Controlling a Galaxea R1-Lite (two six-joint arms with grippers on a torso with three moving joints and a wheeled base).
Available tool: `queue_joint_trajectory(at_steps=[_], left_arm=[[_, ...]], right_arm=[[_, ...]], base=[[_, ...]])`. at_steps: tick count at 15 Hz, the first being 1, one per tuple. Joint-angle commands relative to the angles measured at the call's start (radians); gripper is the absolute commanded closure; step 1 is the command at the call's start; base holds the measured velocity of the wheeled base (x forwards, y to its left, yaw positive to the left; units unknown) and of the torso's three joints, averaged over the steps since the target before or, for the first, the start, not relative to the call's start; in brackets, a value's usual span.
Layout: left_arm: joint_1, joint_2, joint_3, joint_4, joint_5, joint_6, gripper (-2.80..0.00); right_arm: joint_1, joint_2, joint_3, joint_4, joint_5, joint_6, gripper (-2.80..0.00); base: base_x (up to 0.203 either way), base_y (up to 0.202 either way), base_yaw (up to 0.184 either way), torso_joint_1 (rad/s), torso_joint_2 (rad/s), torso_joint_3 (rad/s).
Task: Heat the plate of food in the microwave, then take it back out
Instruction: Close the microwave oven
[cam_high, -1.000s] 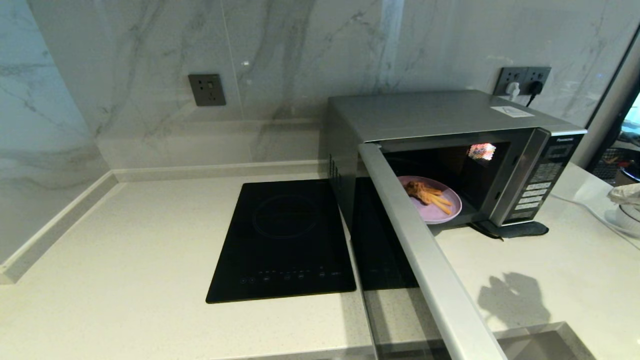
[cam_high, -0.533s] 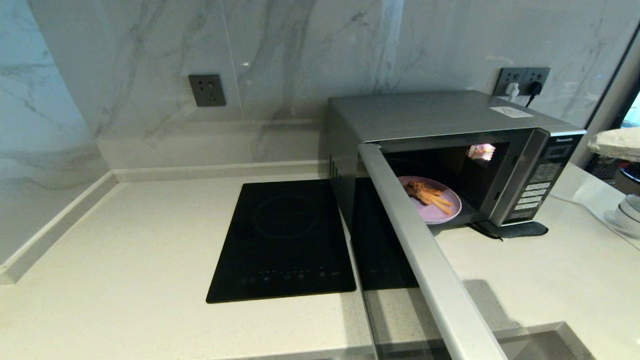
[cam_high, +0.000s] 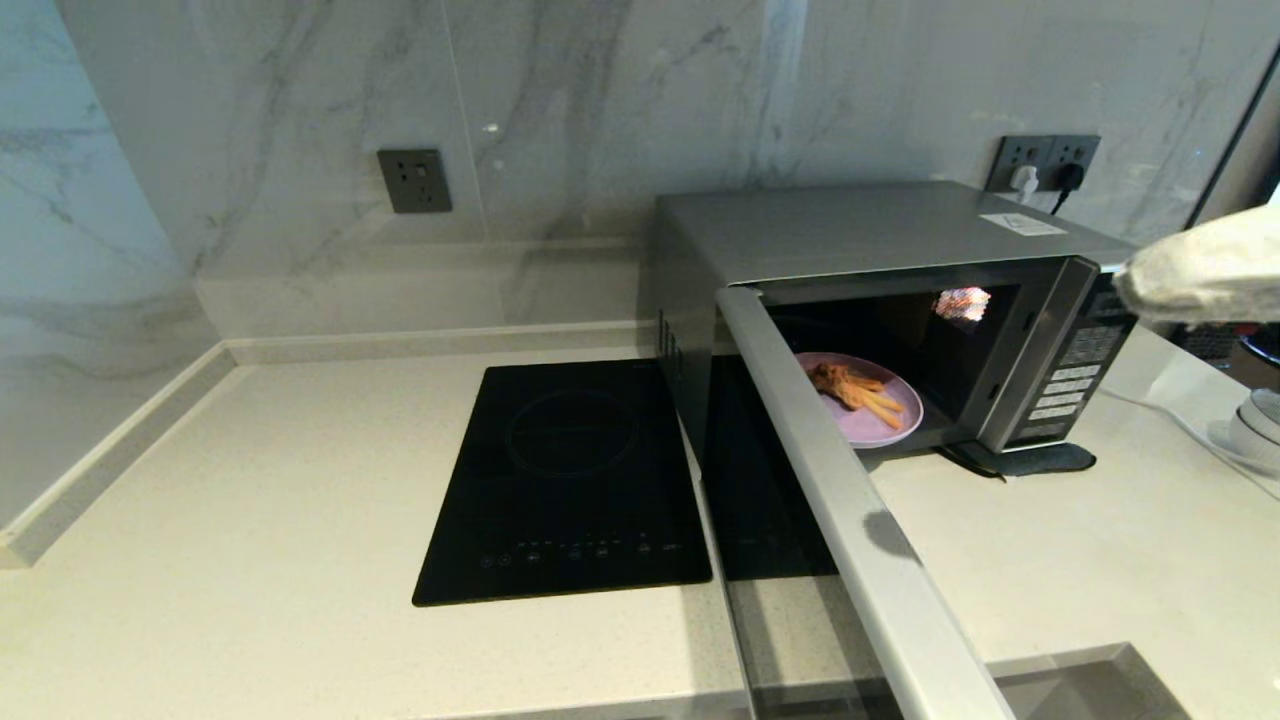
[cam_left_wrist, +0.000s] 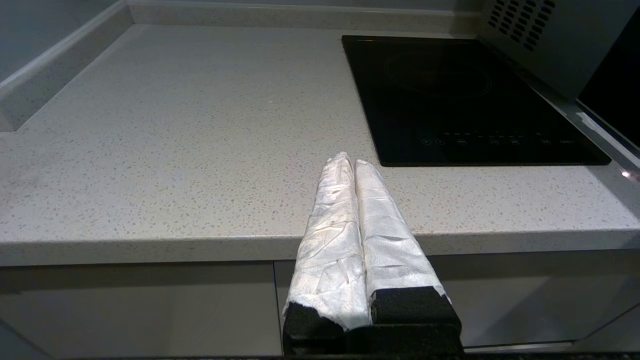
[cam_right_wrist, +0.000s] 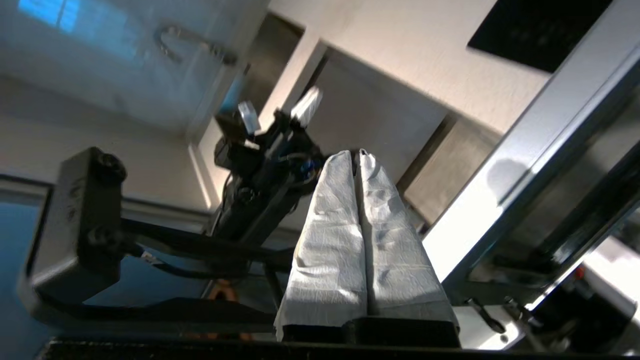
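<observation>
A home kitchen: a speckled stone countertop with a built-in black induction hob, a Panasonic microwave at three o'clock of it, marble-look wall panels and wall sockets.

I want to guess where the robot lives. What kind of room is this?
Most likely a home kitchen. A microwave with its door open and a plate of food inside stands on a speckled stone countertop, beside a black induction hob set into it.
</observation>
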Motion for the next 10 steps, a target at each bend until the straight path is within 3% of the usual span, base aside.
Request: queue_joint_trajectory(at_steps=[1, 3, 6, 10], left_arm=[[0.000, 0.001, 0.000, 0.000, 0.001, -0.001, 0.00], [0.000, 0.001, 0.000, 0.000, 0.001, -0.001, 0.00], [0.000, 0.001, 0.000, 0.000, 0.001, -0.001, 0.00], [0.000, 0.001, 0.000, 0.000, 0.001, -0.001, 0.00]], right_arm=[[0.042, 0.093, -0.025, 0.035, -0.005, 0.008, 0.00], [0.072, 0.125, -0.025, 0.074, -0.046, 0.005, 0.00], [0.166, 0.164, -0.014, 0.114, -0.172, -0.040, 0.00], [0.203, 0.214, 0.000, 0.126, -0.194, -0.047, 0.00]], base=[[0.000, 0.000, 0.000, 0.000, 0.00, 0.000], [0.000, 0.000, 0.000, 0.000, 0.00, 0.000], [0.000, 0.000, 0.000, 0.000, 0.00, 0.000], [0.000, 0.000, 0.000, 0.000, 0.00, 0.000]])
